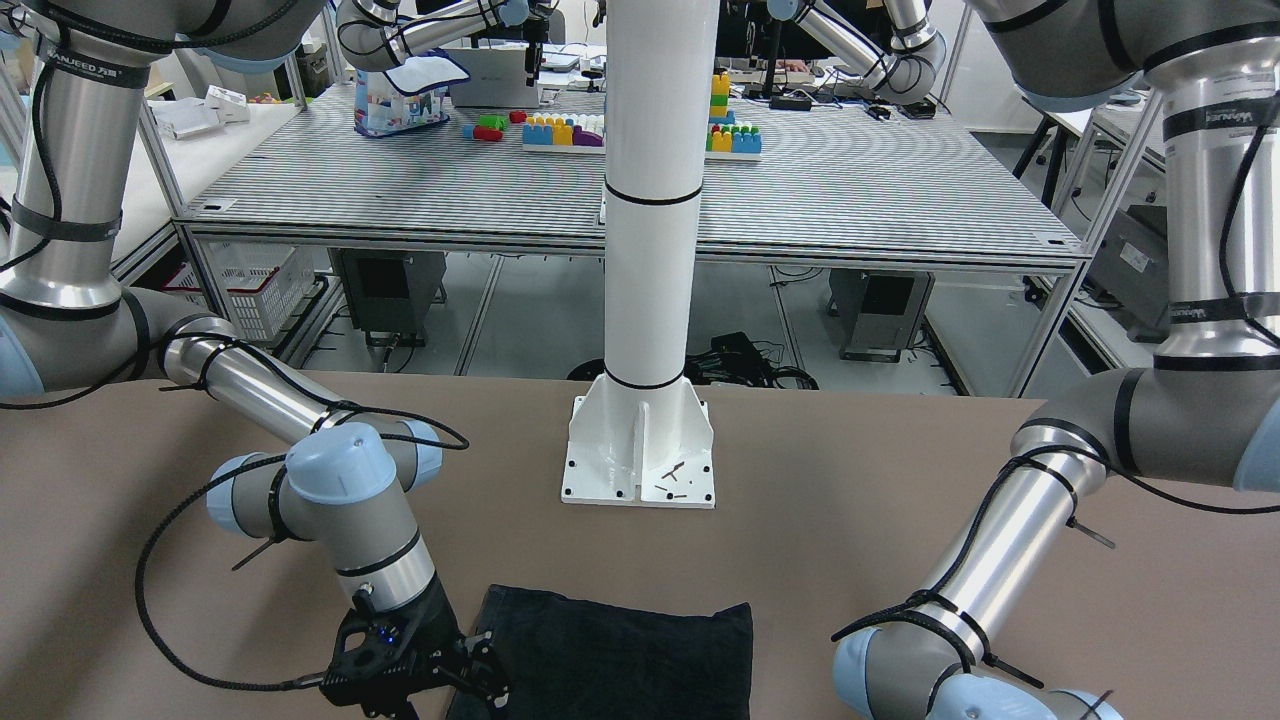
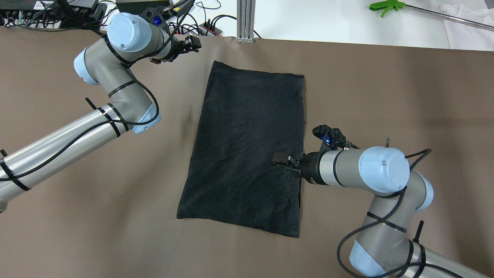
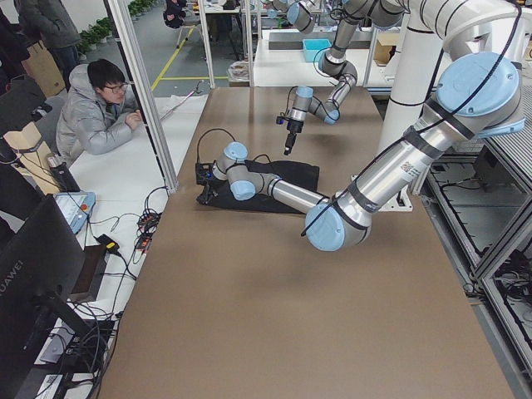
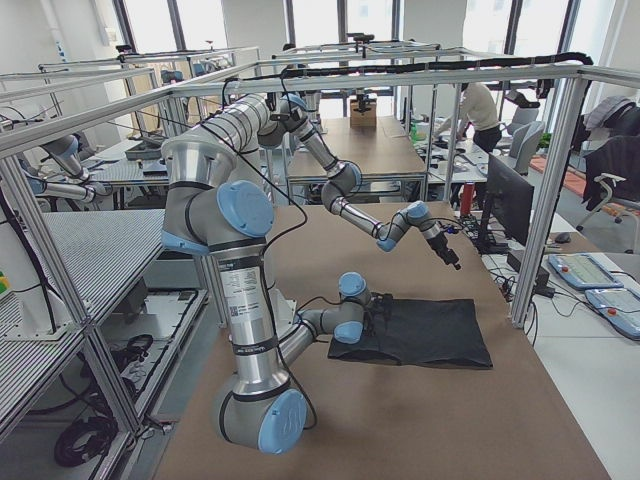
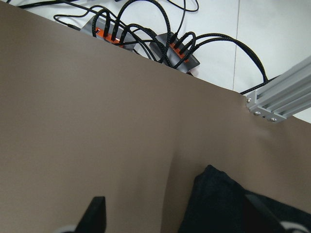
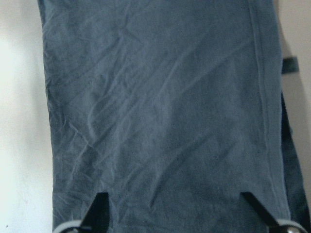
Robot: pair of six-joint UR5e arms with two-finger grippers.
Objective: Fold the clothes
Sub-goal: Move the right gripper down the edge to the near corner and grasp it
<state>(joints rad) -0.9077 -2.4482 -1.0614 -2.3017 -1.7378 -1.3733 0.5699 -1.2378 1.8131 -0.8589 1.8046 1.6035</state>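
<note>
The clothes [image 2: 247,143] are one black rectangular piece lying flat on the brown table, long side running away from me. My right gripper [image 2: 279,158] is open and hovers low over its right hemmed edge, near the middle. In the right wrist view the wrinkled cloth [image 6: 160,107] fills the frame below the spread fingers [image 6: 99,211]. My left gripper [image 2: 192,42] is open beyond the cloth's far left corner, close to the table's far edge. In the left wrist view that corner [image 5: 218,204] shows below the open gripper [image 5: 177,216], which holds nothing.
A white pillar [image 1: 650,200] on a bolted base plate [image 1: 640,450] stands behind the cloth on the robot's side. Cables and power strips [image 5: 141,41] and an aluminium post [image 2: 246,19] lie past the far edge. A person [image 3: 100,108] leans there.
</note>
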